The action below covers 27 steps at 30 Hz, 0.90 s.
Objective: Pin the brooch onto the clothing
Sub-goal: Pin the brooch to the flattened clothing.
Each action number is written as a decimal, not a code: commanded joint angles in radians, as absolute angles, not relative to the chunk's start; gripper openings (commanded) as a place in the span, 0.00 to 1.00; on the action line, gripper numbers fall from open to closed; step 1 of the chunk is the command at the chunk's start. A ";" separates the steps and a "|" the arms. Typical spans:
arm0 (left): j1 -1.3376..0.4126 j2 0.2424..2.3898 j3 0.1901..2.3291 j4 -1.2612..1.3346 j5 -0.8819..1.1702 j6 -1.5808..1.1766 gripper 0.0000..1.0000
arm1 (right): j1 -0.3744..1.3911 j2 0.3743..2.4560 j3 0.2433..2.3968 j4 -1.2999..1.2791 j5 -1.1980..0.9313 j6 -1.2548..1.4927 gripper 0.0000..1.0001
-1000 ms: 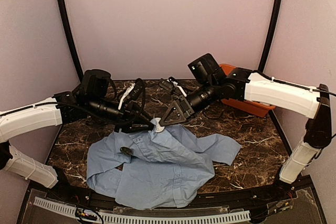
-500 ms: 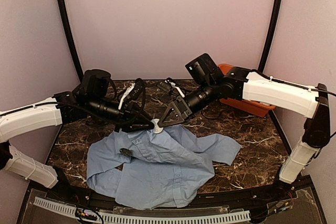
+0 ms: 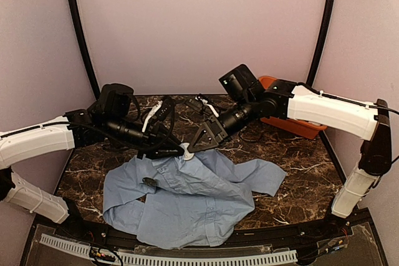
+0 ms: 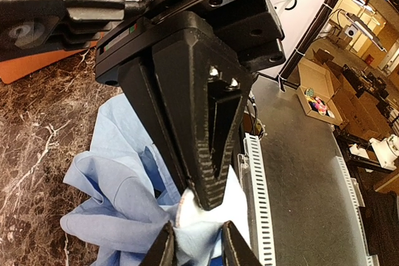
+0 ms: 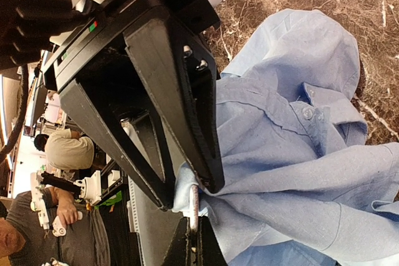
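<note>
The shirt [image 3: 187,207] lay crumpled on the table [image 3: 293,147], a thin, light blue cloth in soft folds, with a collar and a small pale button [image 5: 305,112] showing in the right wrist view. The brooch [image 3: 149,181], a small white round piece, was held in the right gripper's tips, against the cloth at the left gripper.

The two grippers met tip to tip over the collar area. The left gripper [image 3: 176,149] had its black, ribbed, wedge-shaped fingers [image 4: 165,247] narrowly parted around a bunched fold of the shirt, the cloth filling the gap. The right gripper [image 3: 192,147] was pressed closed, and the brooch, seen edge-on, stood out from between its tips.

The table was a dark brown marble pattern with white veins, glossy. An orange-red item [image 3: 293,126] lay at the back right, partly behind the right arm. Pale lilac walls enclosed the space, with black poles [image 3: 78,29] at the back corners, and a white slotted strip [image 3: 168,256] ran along the near edge.
</note>
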<state>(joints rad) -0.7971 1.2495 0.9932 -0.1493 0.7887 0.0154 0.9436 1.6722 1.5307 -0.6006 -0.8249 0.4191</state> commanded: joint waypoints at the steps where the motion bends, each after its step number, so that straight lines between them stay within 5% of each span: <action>1: -0.810 1.253 0.995 -0.175 0.794 0.033 0.26 | 0.954 1.681 1.572 -0.574 -0.821 0.405 0.00; 27: -0.816 1.289 1.023 -0.238 0.705 0.045 0.22 | 0.992 1.719 1.653 -0.700 -0.713 0.335 0.00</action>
<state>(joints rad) -0.8085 1.2739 0.9955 -0.1909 0.7406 0.0307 0.9741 1.7096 1.6051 -0.7223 -0.7177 0.3614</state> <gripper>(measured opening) 0.223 0.008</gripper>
